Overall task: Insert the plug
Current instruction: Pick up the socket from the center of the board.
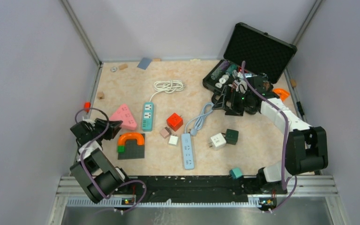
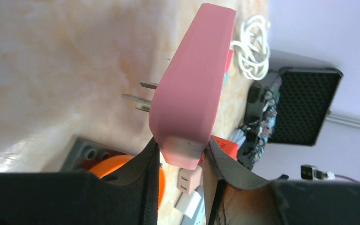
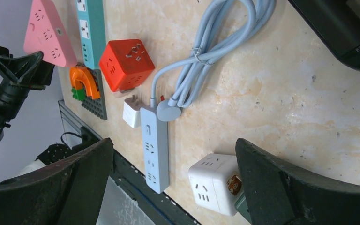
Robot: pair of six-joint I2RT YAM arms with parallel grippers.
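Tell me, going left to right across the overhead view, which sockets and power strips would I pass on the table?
Pink triangular plastic socket block → teal plastic power strip → red plastic cube socket → light-blue plastic power strip → white plastic cube socket → dark green plastic cube.

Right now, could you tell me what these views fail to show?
Left wrist: pink triangular adapter shows only its edge; socket face turned away.
Right wrist: dark green cube mostly behind a finger of the right gripper.
Top: open case contents too small to identify.
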